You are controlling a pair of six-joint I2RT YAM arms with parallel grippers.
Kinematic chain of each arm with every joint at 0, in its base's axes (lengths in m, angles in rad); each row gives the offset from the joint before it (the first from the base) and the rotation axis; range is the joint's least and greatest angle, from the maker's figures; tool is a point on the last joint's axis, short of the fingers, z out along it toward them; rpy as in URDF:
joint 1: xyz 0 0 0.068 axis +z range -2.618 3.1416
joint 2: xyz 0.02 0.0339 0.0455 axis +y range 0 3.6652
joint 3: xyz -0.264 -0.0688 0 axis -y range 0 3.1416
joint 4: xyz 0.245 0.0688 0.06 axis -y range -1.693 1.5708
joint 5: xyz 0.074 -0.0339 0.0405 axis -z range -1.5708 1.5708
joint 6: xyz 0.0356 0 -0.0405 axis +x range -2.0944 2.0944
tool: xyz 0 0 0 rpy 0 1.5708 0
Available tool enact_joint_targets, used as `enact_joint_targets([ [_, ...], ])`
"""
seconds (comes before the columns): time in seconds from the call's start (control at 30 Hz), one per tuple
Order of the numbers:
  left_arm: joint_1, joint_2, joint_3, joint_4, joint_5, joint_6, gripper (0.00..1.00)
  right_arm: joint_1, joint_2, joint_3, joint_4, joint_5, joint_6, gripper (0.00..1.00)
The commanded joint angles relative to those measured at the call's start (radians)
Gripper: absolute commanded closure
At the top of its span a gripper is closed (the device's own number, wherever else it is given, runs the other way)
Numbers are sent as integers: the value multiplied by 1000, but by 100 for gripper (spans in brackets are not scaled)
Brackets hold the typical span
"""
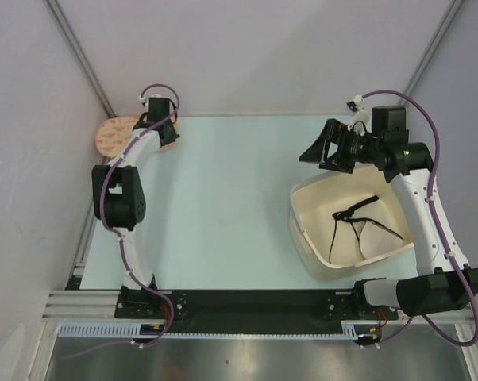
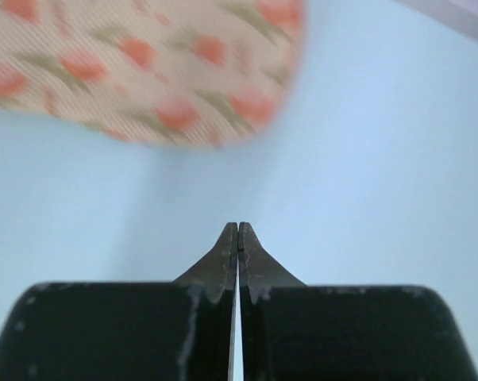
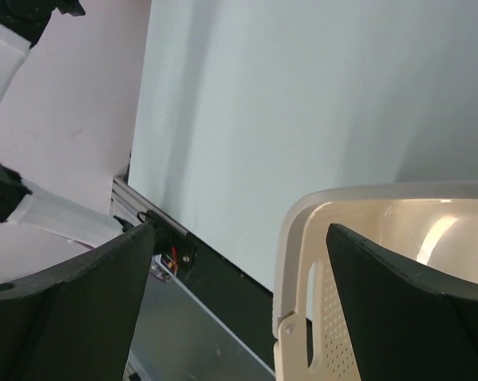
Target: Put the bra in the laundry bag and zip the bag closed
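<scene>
Black-strapped cream bra (image 1: 371,235) in basket (image 1: 299,221), peach laundry bag (image 1: 112,135) far left

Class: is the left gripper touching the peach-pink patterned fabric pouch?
Apart. In the left wrist view, a strip of pale blue table shows between the shut left gripper and the peach-pink patterned fabric pouch.

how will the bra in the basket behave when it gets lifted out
Probably floppy: the bra lies crumpled in the basket, thin straps looping loose. Likely light, and the straps may dangle or snag the rim when lifted.
</scene>
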Motion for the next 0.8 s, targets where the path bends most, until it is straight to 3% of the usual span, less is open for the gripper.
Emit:
enact_joint_targets([
  [0.0, -128, -299, -298, 123, 14, 22, 100, 68, -46, 37, -34, 50, -32, 5],
  [0.07, -140, -360, -420, 225, 79, 46, 100, 77, -63, 37, -45, 47, -22, 5],
  [0.1, -140, -362, -416, 222, 56, 57, 67, 79, -70, 38, -52, 47, -21, 5],
  [0.17, -134, -319, -315, 198, 53, 97, 29, 79, -93, 46, -89, 45, -16, 5],
  [0.2, -129, -249, -266, 185, 71, 117, 14, 79, -101, 45, -100, 45, -15, 5],
  [0.27, -129, -166, -82, 105, 38, 151, 3, 79, -130, 42, -124, 48, -13, 5],
  [0.37, -126, 6, 139, 29, -4, 171, 3, 69, -150, 38, -143, 67, -18, 5],
  [0.5, -103, 115, 232, 37, -83, 119, 6, 33, -152, 43, -150, 58, -18, 5],
  [0.77, -77, 320, 399, 70, -94, 91, 10, -55, -74, 95, -108, 15, -7, 5],
])
